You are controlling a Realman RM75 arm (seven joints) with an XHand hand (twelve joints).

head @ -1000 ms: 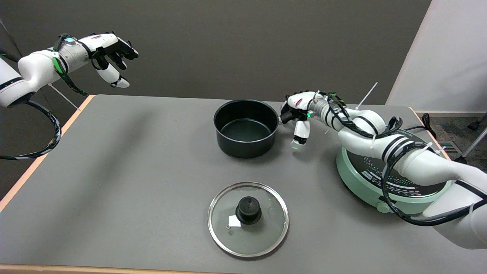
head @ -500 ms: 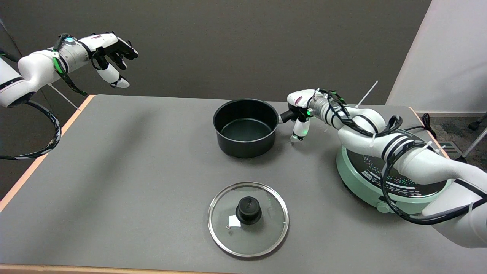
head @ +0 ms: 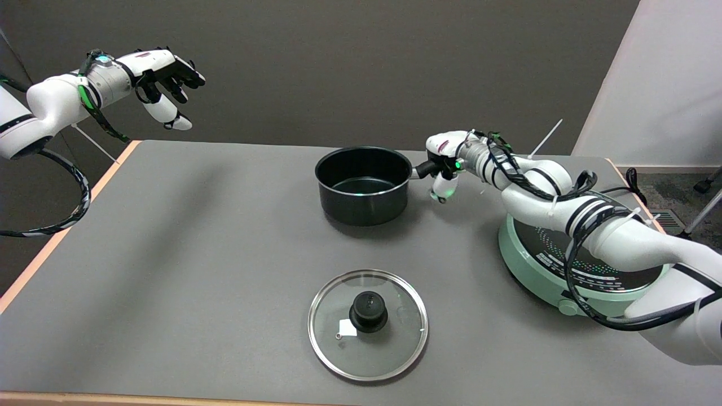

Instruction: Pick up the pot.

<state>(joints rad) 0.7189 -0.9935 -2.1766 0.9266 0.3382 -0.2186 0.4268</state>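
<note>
A black pot (head: 364, 185) sits at the back middle of the grey table (head: 197, 254), its short black handle pointing right. My right hand (head: 443, 163) grips that handle, fingers curled around it and thumb hanging below. The pot looks slightly raised, with a shadow under its base. The inside of the pot is bare.
A glass lid (head: 368, 323) with a black knob lies near the table's front edge. A mint-green induction cooker (head: 569, 265) stands at the right under my right forearm. The idle left hand (head: 163, 76) hangs in the air at the upper left.
My right hand has closed around the pot's handle, and the pot has risen a little, its base now sitting higher in the picture than a second ago.
</note>
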